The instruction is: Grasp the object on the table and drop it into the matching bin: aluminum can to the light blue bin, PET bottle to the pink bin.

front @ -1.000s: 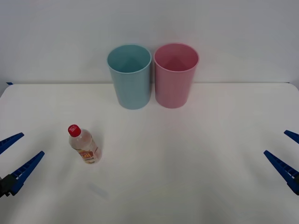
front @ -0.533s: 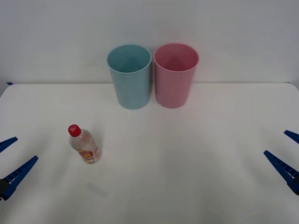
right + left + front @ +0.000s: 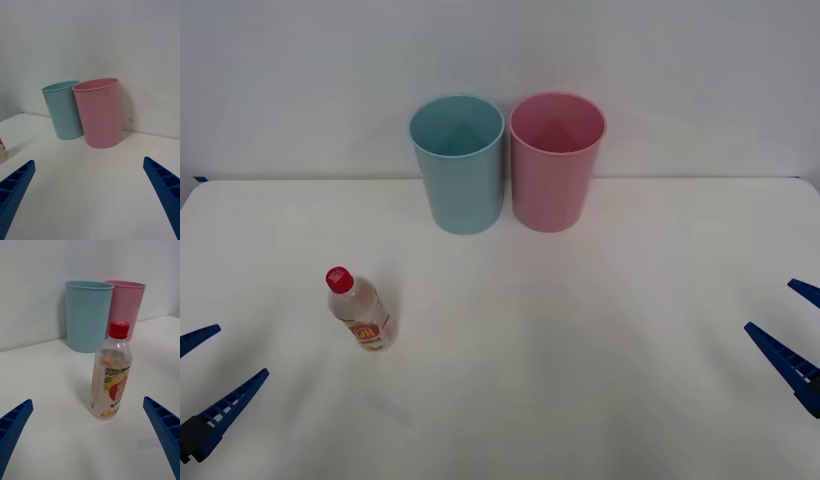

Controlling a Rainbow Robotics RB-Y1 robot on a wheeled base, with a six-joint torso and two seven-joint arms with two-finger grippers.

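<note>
The bottle [image 3: 361,312] stands upright on the table's [image 3: 580,330] left side, well short of the blue bin [image 3: 459,165] and pink bin [image 3: 555,162], which stand side by side at the far edge. The left gripper [image 3: 205,385] hovers near the bottle with fingers spread wide and empty. The right gripper [image 3: 792,335] waits at the right edge, also wide.

Not much to read here, honestly. The only printing sits on the red cap and the label of the PET bottle [image 3: 111,380] — a cream wrap with a red starburst and some chunky orange-yellow lettering inside it, plus what looks like fruit artwork underneath. The letters are too blurry to make out, so no brand or word I could vouch for. In the front view the label [image 3: 367,331] is just a red-orange smudge — no numbers or signs legible anywhere.
</note>
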